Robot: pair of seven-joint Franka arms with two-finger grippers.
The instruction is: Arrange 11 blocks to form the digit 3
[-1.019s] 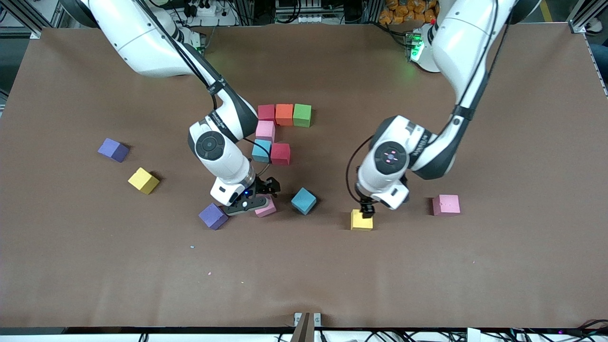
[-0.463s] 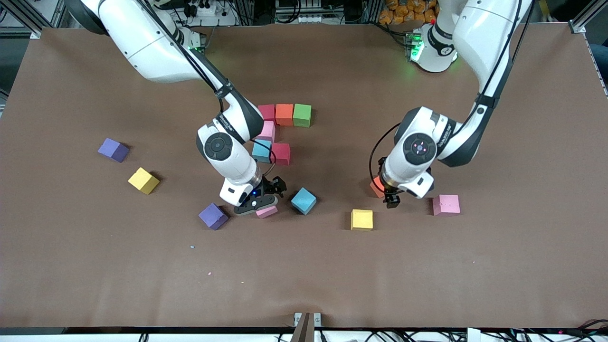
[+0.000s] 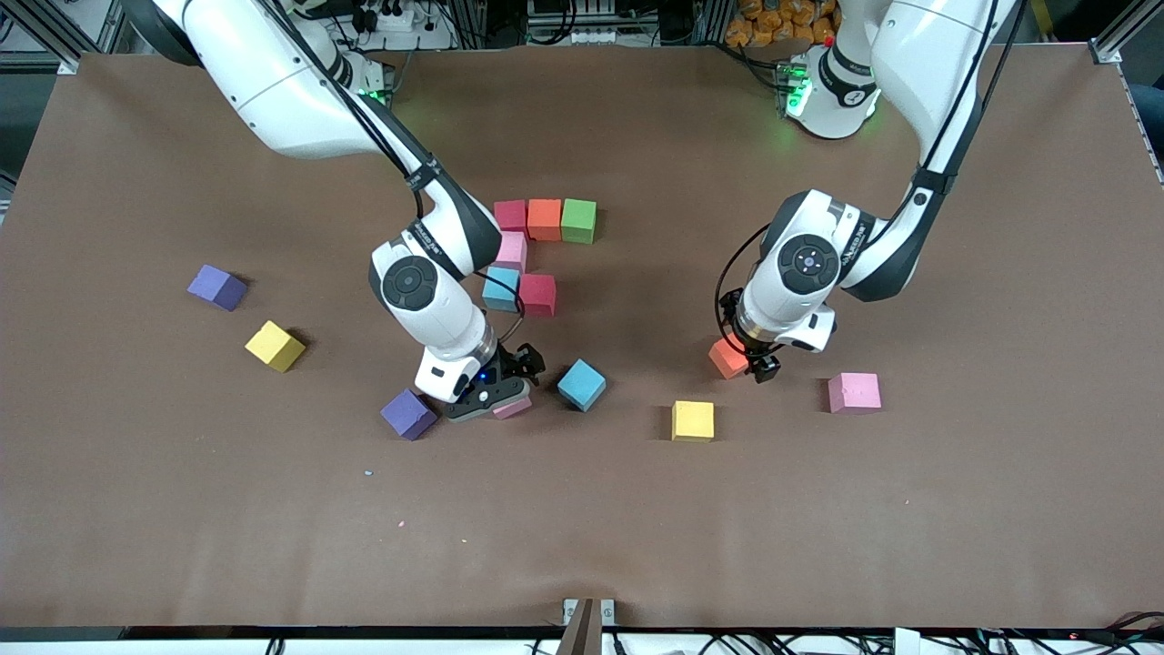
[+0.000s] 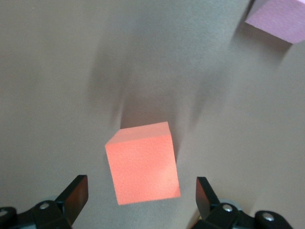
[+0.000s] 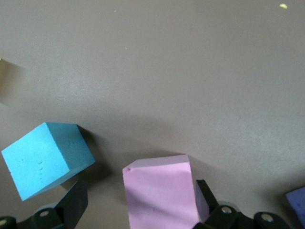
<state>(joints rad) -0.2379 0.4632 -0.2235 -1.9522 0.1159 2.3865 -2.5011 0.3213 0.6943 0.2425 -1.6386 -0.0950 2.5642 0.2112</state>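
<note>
Six blocks form a partial figure: red (image 3: 510,216), orange (image 3: 545,218) and green (image 3: 578,220) in a row, pink (image 3: 509,247) below, then blue (image 3: 501,288) and red (image 3: 537,294). My right gripper (image 3: 502,398) (image 5: 140,200) is open and low, astride a loose pink block (image 3: 515,408) (image 5: 159,193). The block lies close to one finger (image 5: 206,196). My left gripper (image 3: 751,363) (image 4: 140,195) hangs open over an orange-red block (image 3: 727,357) (image 4: 143,164), which sits between its fingers without touching them.
Loose blocks: purple (image 3: 408,414) and blue (image 3: 581,385) (image 5: 45,157) flank the right gripper. Yellow (image 3: 693,420) and pink (image 3: 854,392) (image 4: 279,19) lie near the left gripper. Purple (image 3: 217,287) and yellow (image 3: 274,346) sit toward the right arm's end.
My left gripper left the yellow block and moved toward the left arm's end, over the orange-red block. The right gripper shifted slightly over the pink block, covering more of it.
</note>
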